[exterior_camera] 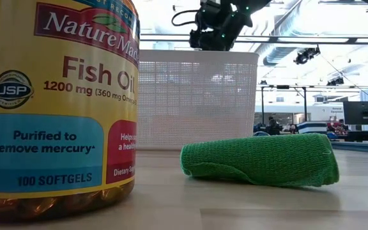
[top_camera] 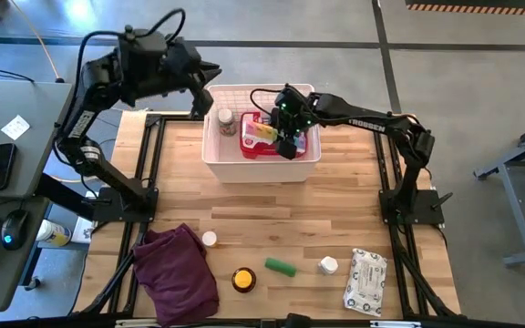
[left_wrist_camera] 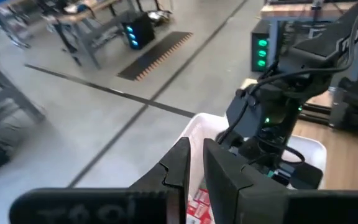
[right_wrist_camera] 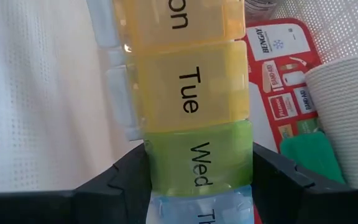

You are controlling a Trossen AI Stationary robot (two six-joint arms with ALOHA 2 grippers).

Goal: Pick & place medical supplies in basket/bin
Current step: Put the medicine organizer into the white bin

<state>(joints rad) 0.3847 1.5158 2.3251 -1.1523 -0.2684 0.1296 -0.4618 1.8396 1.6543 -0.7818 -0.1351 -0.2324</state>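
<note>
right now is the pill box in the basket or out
In, held: the right gripper grips the pill box inside the basket, above a red pack.

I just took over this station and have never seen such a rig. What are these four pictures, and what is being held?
Two dark robot arms work at a wooden table. One picture looks straight down, one looks level across the tabletop, and one comes from each wrist. The right tool is over the white basket, closed on the rainbow pill organiser. The left tool moves, slightly open, behind the basket, holding nothing. On the table lie a purple cloth, a fish oil bottle, a green roll, two small white bottles and a wipes pack.
</note>
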